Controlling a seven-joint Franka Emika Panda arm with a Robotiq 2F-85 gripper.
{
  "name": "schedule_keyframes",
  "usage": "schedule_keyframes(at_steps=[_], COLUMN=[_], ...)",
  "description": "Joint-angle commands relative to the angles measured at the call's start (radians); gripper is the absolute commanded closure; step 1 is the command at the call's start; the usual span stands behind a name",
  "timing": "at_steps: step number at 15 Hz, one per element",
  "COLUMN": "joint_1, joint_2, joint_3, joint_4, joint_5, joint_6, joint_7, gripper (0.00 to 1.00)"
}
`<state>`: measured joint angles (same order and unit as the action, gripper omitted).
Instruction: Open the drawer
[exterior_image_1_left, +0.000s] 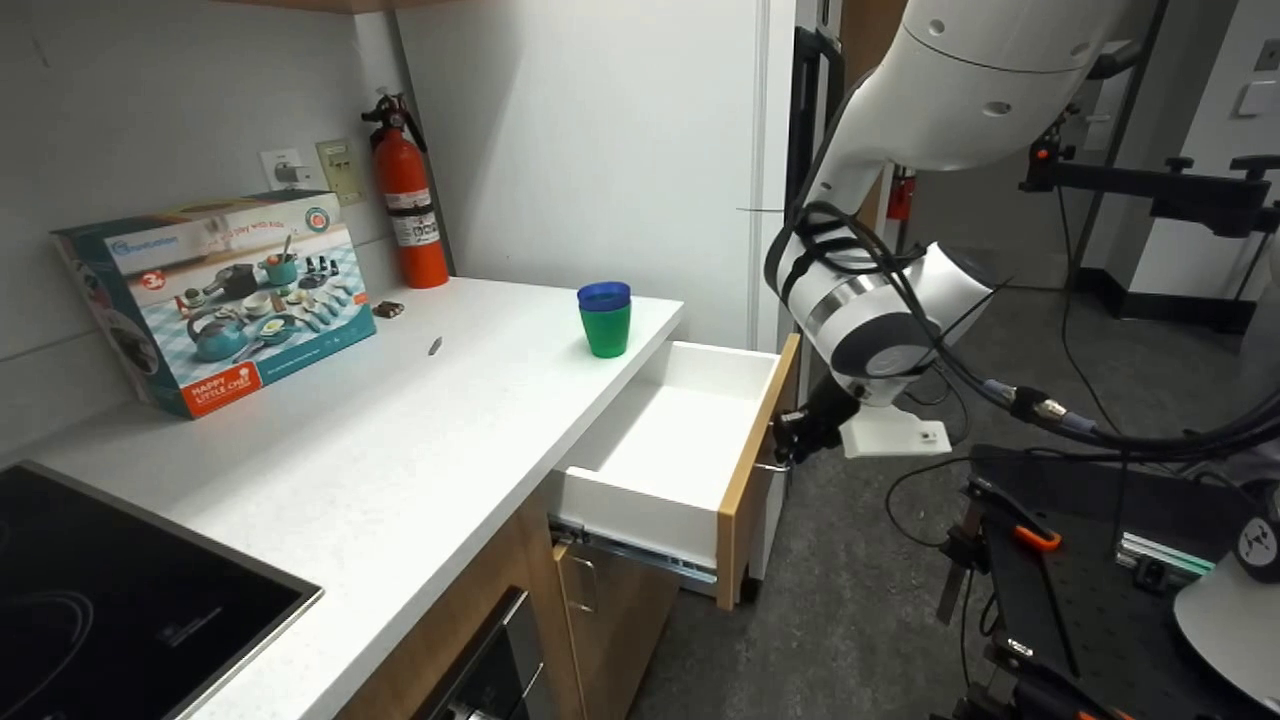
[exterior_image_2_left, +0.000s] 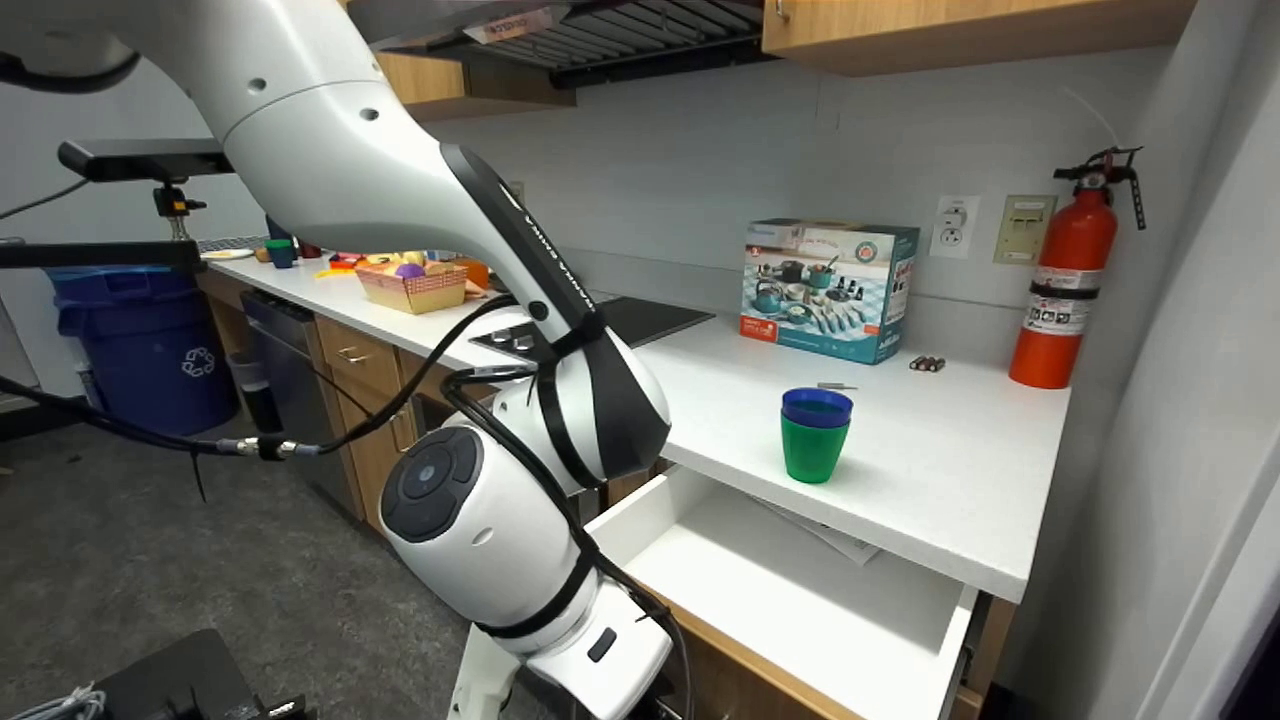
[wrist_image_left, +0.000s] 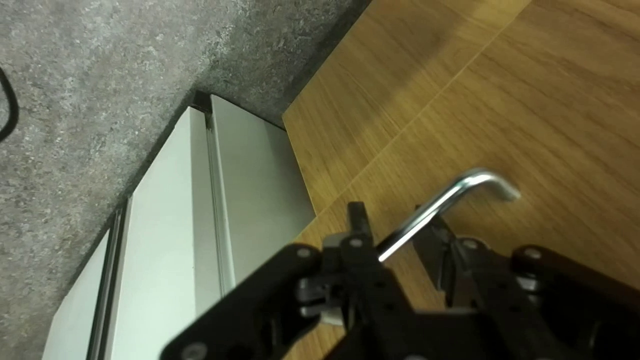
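The drawer (exterior_image_1_left: 733, 530) stands pulled well out from under the counter, its white interior showing in both exterior views. Its wood front also shows in an exterior view (exterior_image_2_left: 760, 662) and fills the right of the wrist view (wrist_image_left: 560, 150). The metal bar handle (wrist_image_left: 440, 204) runs diagonally between the fingers of my gripper (wrist_image_left: 390, 227). The fingers are apart, with a gap on either side of the bar; any light contact is hard to tell. In an exterior view my gripper (exterior_image_1_left: 792, 436) is at the outer side of the drawer front. The arm hides it in the remaining view.
A green cup (exterior_image_1_left: 606, 332) with a blue cup (exterior_image_1_left: 604, 296) in it stands on the white counter (exterior_image_1_left: 440, 440) near the edge above the drawer. A toy box (exterior_image_1_left: 250, 300) and a fire extinguisher (exterior_image_1_left: 408, 200) stand at the wall. A white panel (wrist_image_left: 165, 200) is beside the drawer.
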<state>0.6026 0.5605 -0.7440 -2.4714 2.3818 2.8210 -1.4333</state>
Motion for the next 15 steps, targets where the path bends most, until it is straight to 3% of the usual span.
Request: schedule_keyframes(at_steps=[1,7,10,15], joint_1=[0.071,0.099,0.088,0.111], joint_2=[-0.079,-0.096,-0.118,-0.219], joint_3=[0.025,0.014,0.006,0.064], joint_4=[-0.04,-0.04,-0.039,-0.058], joint_5=[-0.076,-0.125,-0.16,-0.29], joint_6=[0.015,0.085,0.1,0.126], joint_7=[-0.056,-0.118,-0.139,-0.069], gripper=[0.41,0.02,0.0,0.0])
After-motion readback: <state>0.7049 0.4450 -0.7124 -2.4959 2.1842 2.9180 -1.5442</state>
